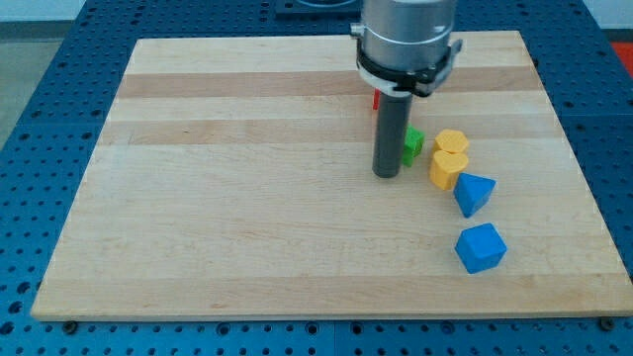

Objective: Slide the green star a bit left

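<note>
My tip [386, 175] rests on the wooden board [227, 198], a little right of the board's middle and toward the view's top. The rod rises straight from it into the grey cylindrical arm housing [406, 40] that fills the top centre of the view. This arm carries no jaws, so there is nothing released, clenched or grasping; the rod simply stands on the wood.

The green star [411, 144] sits just to the view's right of the rod, largely hidden behind it, so only its right part shows. It lies slightly above the level of my tip, and whether the rod touches it I cannot tell.

A red block [376, 100] peeks out at the rod's left edge, just under the arm housing; its shape is hidden.

Right of the green star are 2 yellow blocks: a yellow hexagon-like block [452, 141] and, touching it below, a second yellow block [448, 169] whose outline looks like a heart. Just below and right of those, a blue triangular block [474, 193] sits close to the lower yellow one. Further toward the view's bottom, apart from it, lies a blue cube-like block [481, 247].

The board lies on a blue perforated table [40, 99].
</note>
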Controlling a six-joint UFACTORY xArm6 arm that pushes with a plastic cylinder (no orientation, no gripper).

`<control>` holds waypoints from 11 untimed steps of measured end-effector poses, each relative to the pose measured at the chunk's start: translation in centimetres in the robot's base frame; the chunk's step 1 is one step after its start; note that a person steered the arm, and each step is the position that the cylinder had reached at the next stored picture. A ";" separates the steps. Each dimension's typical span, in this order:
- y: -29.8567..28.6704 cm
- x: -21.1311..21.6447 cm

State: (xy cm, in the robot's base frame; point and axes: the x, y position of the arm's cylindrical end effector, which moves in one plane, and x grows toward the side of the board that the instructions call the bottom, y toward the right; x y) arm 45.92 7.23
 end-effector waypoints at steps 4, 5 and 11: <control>6.0 -1.4; 6.0 -1.8; 3.6 -3.2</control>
